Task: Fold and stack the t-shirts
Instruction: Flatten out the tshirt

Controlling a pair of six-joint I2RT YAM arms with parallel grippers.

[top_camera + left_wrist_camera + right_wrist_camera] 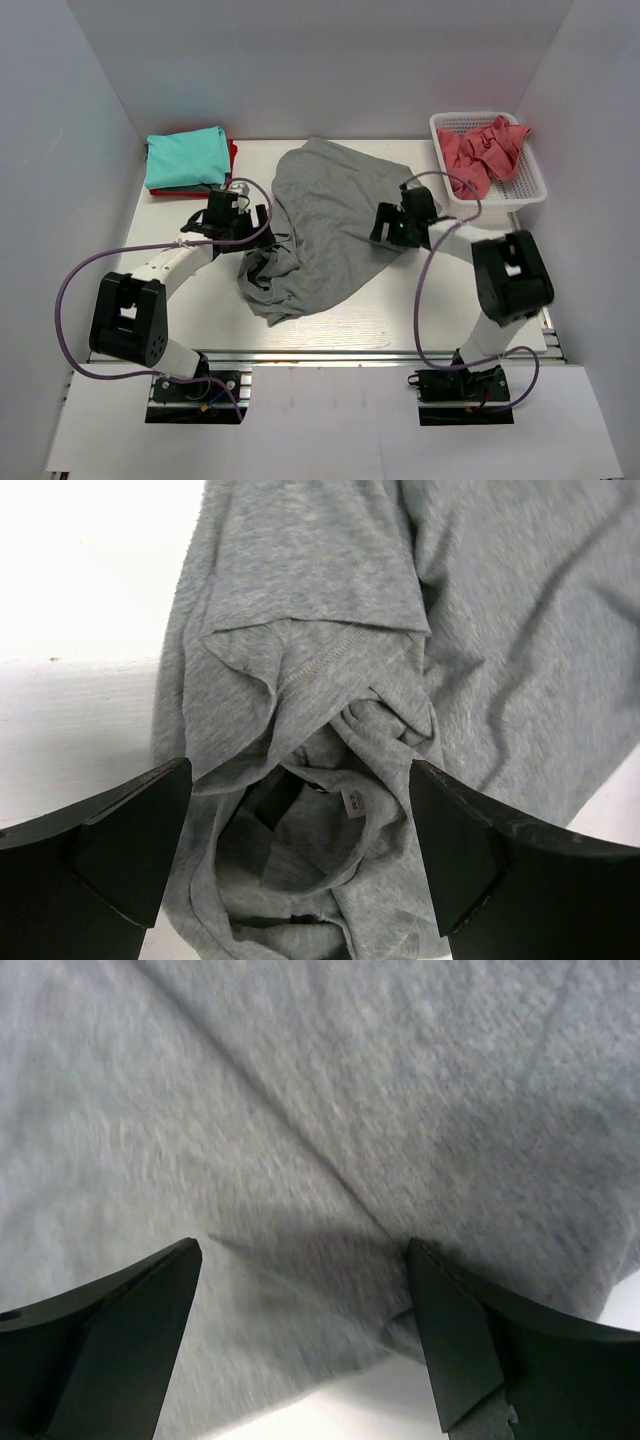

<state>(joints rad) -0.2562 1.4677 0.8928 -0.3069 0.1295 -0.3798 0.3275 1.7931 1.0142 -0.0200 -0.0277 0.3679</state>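
Beneath L claw (pixel 260 220) & R claw (pixel 384 228), both wide open, empty: crumpled grey t-shirt (pixel 325 210) on table (pixel 200 300).

A grey t-shirt (pixel 325 225) lay rumpled and unfolded across the middle of the bench (pixel 200 310), its near-left part bunched around a small white tag (pixel 352 802). A folded teal t-shirt (pixel 187 157) sat on a red t-shirt (pixel 233 152) at the far left. A coral-pink t-shirt (pixel 485 150) lay heaped in the basket (pixel 531 172).

Both black-and-white arms stretch forward from their bases, elbows folded low. The black two-finger left claw (pixel 256 222) and the black two-finger right claw (pixel 384 228) angle inward toward each other — jaws spread wide, nothing pinched between them.
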